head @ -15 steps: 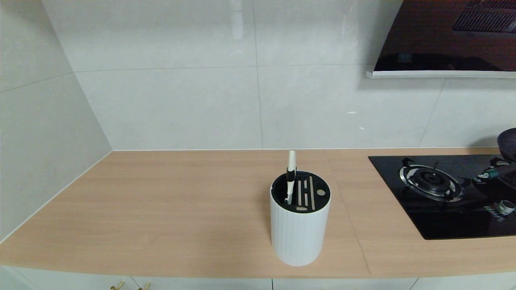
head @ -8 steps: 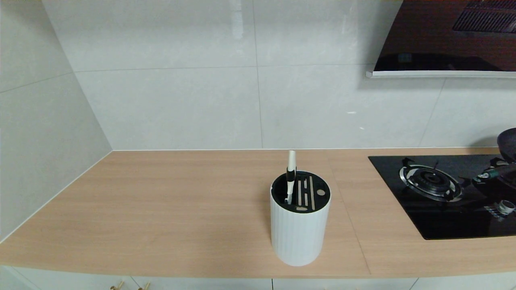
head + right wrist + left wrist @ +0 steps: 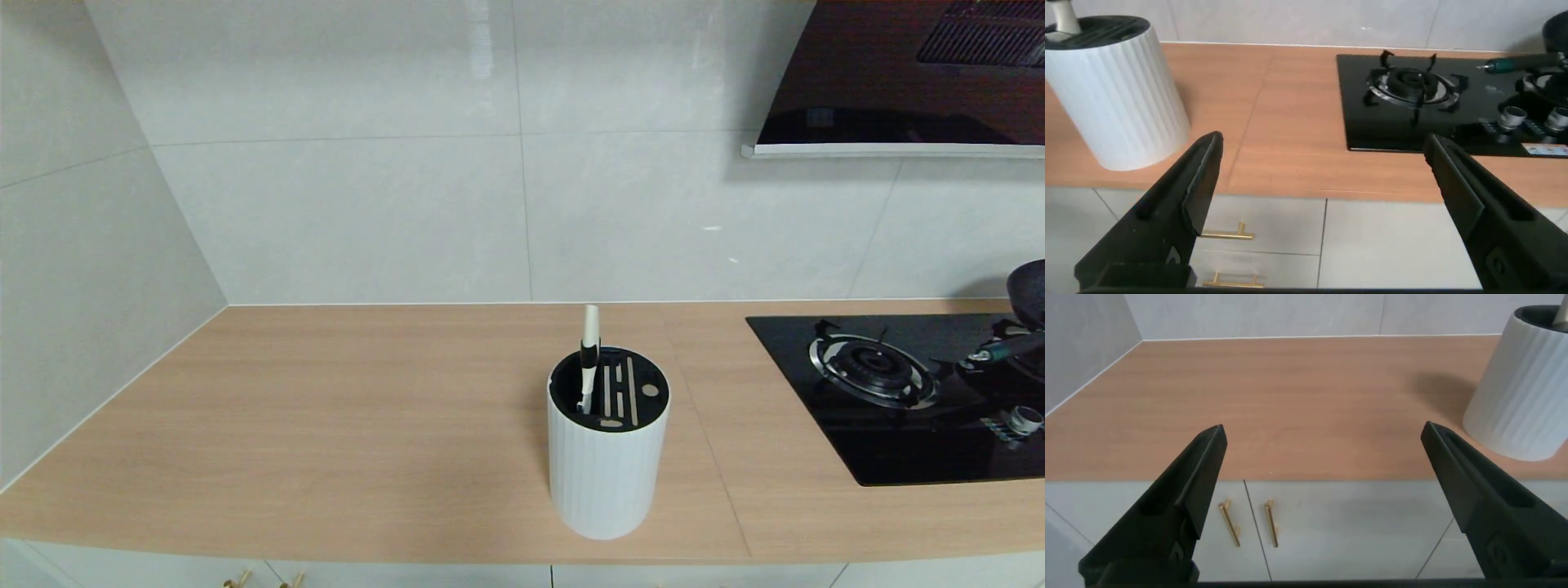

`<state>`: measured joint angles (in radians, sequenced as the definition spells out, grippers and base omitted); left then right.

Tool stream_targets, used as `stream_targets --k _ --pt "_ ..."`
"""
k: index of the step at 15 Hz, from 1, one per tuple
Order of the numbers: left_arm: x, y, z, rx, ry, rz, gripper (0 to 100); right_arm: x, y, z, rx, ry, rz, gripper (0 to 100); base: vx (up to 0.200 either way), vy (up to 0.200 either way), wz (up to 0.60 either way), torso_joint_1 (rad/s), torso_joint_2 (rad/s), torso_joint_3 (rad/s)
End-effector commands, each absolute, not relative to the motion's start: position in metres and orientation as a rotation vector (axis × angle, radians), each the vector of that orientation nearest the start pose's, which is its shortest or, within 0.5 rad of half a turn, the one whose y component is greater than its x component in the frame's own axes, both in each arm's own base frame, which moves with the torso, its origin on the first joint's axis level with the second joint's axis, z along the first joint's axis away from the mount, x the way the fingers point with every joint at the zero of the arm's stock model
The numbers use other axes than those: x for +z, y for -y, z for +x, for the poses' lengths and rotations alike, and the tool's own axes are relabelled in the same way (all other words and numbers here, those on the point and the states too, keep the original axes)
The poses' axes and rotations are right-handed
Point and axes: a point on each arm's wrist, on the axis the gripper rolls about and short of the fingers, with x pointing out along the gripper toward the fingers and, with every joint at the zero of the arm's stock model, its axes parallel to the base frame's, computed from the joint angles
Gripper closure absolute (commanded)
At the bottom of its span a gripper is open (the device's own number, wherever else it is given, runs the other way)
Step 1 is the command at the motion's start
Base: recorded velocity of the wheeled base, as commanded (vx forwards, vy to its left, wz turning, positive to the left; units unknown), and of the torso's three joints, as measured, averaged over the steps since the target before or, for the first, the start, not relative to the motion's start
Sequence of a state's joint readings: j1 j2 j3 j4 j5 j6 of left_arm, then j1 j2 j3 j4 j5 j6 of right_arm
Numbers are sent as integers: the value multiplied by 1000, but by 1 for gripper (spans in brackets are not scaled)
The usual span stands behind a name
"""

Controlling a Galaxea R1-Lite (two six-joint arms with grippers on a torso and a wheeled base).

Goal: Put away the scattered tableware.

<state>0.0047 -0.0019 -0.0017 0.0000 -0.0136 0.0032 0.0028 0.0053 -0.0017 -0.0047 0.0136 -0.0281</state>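
Observation:
A white ribbed utensil holder (image 3: 607, 465) with a black slotted top stands near the front edge of the wooden counter (image 3: 367, 408). A utensil with a white and black handle (image 3: 589, 347) stands upright in one of its slots. My left gripper (image 3: 1323, 437) hangs open in front of the counter edge, level with the cabinet doors, with the holder (image 3: 1527, 384) off to one side. My right gripper (image 3: 1323, 145) is open too, also in front of the counter edge, between the holder (image 3: 1118, 90) and the stove. Nothing is between either pair of fingers.
A black gas stove (image 3: 898, 392) takes up the counter's right part, with a dark pan (image 3: 1029, 290) at the far right edge. A range hood (image 3: 906, 82) hangs above it. Tiled walls close the back and left. Gold cabinet handles (image 3: 1249, 523) sit below the counter.

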Motion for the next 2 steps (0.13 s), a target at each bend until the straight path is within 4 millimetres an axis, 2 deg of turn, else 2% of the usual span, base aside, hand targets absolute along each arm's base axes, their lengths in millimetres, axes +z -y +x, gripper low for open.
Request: stream_targets --k 1,2 --pt "76 0 -23 -9 2 3 0 76 0 -23 18 2 -29 0 0 0 0 0 0 0" --pt "76 0 -23 -9 2 3 0 76 0 -23 18 2 -29 0 0 0 0 0 0 0"
